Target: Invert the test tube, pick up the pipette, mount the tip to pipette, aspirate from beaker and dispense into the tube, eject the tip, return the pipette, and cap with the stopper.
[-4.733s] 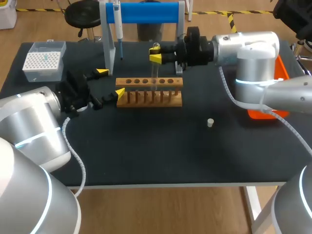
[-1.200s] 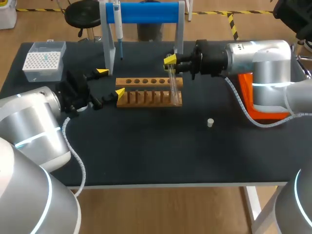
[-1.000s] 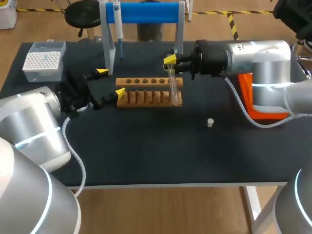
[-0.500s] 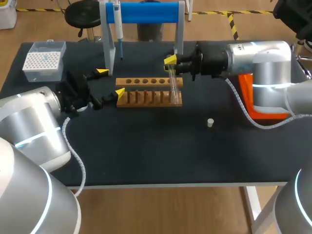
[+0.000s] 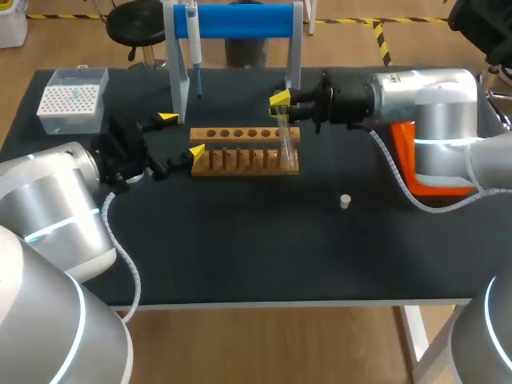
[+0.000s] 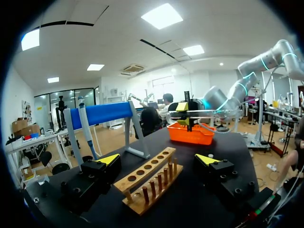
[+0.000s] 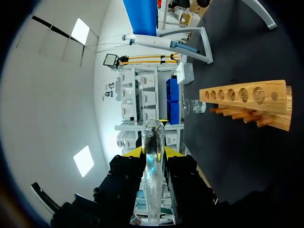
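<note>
Gripping a clear glass test tube (image 5: 283, 144), the right hand (image 5: 280, 102) holds it about level, higher than the light wooden rack's (image 5: 240, 139) right-arm end. Left hand (image 5: 182, 134) is spread, flanking the other end.

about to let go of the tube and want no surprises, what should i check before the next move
1. Tube gripped by right claw: ok.
2. Tube bottom in a rack hole: no; it is held level, higher than the rack.
3. Left claw open, away from the tube: ok.
4. Pipette on its stand: ok.
5. Stopper on the table, clear of the rack: ok.
</note>
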